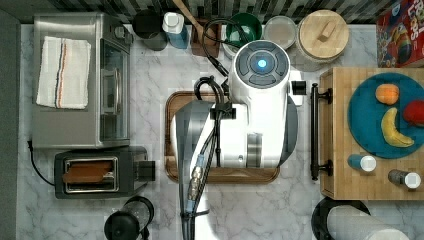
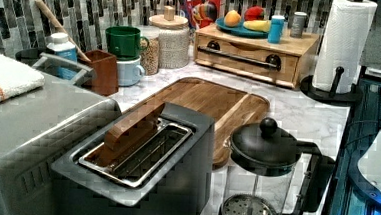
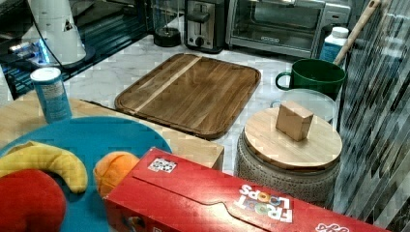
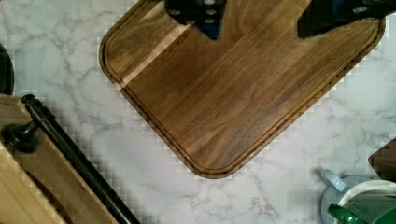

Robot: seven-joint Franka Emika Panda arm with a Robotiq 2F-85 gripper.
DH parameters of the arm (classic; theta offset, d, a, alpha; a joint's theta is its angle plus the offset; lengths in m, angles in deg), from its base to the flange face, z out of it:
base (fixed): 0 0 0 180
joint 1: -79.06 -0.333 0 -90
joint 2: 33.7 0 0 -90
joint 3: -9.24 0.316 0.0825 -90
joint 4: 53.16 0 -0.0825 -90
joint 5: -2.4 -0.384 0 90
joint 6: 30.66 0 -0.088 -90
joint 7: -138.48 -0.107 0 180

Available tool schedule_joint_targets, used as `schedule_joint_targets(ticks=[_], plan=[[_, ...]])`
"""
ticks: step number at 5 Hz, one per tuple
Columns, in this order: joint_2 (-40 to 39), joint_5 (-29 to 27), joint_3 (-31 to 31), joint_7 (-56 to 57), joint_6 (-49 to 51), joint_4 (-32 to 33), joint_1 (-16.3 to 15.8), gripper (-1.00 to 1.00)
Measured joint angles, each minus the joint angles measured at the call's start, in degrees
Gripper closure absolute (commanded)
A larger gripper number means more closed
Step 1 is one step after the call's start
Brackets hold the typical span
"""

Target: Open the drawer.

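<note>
From the top view I see my arm (image 1: 260,112) over the brown tray (image 1: 175,102), with the drawer (image 1: 322,130) at the top view's right, its black handle (image 1: 314,131) facing the arm. In the left view the drawer (image 2: 246,58) looks closed, I think, under a blue plate (image 2: 238,29) of fruit. In the right view the tray (image 3: 191,92) lies bare. In the wrist view the gripper (image 4: 261,18) hangs spread apart above the tray, with the handle (image 4: 74,158) well apart from it.

Shut light-wood drawer (image 2: 246,58), long black bar handle (image 2: 241,56) across its front panel.
</note>
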Motion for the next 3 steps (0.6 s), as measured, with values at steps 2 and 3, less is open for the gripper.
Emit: schedule_joint_targets(ticks=[2,3], plan=[[-0.9,0.6,0.2,0.0,-0.3,0.3,0.0,-1.00],[-1.0,0.3,-0.1,0.0,-0.6,1.2,0.0,-1.00]])
